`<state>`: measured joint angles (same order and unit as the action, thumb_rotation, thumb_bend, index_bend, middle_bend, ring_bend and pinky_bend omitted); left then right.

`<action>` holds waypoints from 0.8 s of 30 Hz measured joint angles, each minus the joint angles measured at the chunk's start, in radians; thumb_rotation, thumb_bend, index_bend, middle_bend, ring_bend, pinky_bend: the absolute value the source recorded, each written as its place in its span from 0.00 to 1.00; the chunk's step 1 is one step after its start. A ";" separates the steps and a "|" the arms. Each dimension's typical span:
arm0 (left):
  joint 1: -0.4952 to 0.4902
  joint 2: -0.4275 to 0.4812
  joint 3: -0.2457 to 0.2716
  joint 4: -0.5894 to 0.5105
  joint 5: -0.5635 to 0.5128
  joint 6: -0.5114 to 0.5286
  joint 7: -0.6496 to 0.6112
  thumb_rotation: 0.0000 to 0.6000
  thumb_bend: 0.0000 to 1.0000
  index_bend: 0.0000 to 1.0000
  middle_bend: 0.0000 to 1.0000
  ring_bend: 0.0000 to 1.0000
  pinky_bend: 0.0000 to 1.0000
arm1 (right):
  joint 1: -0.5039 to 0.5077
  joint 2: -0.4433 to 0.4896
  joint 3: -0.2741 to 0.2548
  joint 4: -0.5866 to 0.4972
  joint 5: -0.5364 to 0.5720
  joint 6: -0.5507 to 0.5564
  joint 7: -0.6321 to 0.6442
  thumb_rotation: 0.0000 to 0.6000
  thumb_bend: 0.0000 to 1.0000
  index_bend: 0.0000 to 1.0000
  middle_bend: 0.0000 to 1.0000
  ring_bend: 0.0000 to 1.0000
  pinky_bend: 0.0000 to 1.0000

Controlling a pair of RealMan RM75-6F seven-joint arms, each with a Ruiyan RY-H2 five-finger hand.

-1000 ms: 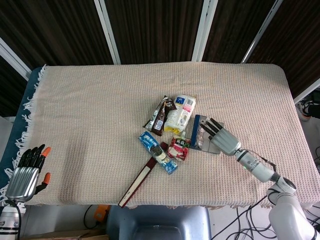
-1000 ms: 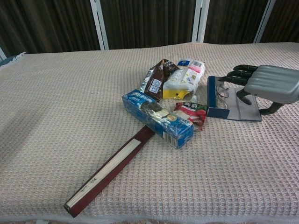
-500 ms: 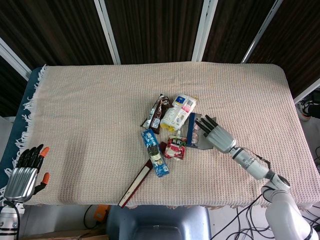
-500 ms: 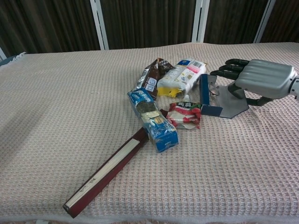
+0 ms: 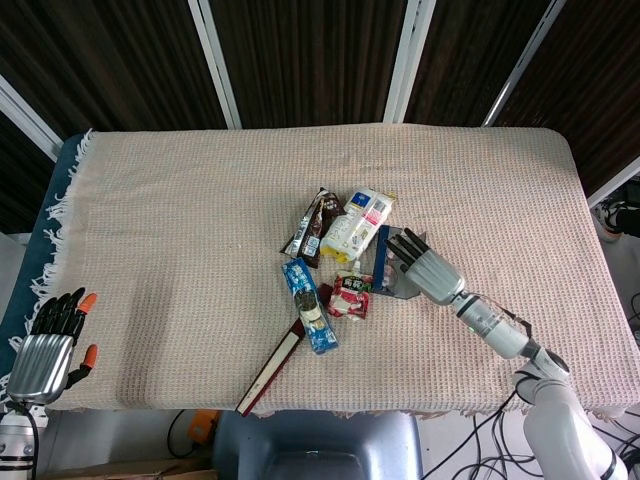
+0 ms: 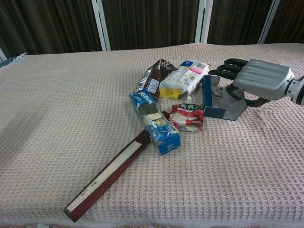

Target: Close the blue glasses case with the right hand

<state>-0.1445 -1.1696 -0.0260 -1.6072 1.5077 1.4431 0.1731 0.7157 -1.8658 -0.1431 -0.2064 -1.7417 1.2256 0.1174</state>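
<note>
Fingers of right hand lie spread over the open blue glasses case (lid folded out to the right).

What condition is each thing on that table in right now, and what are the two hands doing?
blue glasses case: open, lid folded out to the right.
right hand: fingers over the case.
left hand: idle above the table's front left corner, holding nothing.
blue snack box: lying flat.
dark red folded fan: closed, flat.

Cloth-covered table, snack pkts, glasses case
</note>
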 measured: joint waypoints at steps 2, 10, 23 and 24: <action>0.001 0.000 0.000 0.000 0.003 0.002 -0.002 1.00 0.43 0.00 0.00 0.00 0.07 | -0.003 0.002 0.000 -0.001 0.000 0.008 0.001 1.00 0.63 0.76 0.10 0.00 0.00; 0.002 0.002 0.005 0.003 0.017 0.006 -0.010 1.00 0.43 0.00 0.00 0.00 0.07 | -0.035 0.047 -0.009 -0.021 -0.010 0.115 0.011 1.00 0.73 0.78 0.11 0.00 0.00; 0.012 0.006 0.018 -0.001 0.045 0.026 -0.019 1.00 0.43 0.00 0.00 0.00 0.07 | -0.198 0.216 -0.060 -0.159 -0.053 0.329 -0.006 1.00 0.74 0.78 0.11 0.00 0.00; 0.012 0.007 0.018 -0.001 0.046 0.026 -0.021 1.00 0.43 0.00 0.00 0.00 0.07 | -0.208 0.225 -0.066 -0.170 -0.058 0.337 -0.010 1.00 0.74 0.78 0.11 0.00 0.00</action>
<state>-0.1325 -1.1629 -0.0078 -1.6082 1.5540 1.4692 0.1524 0.5074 -1.6404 -0.2091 -0.3763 -1.7996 1.5624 0.1072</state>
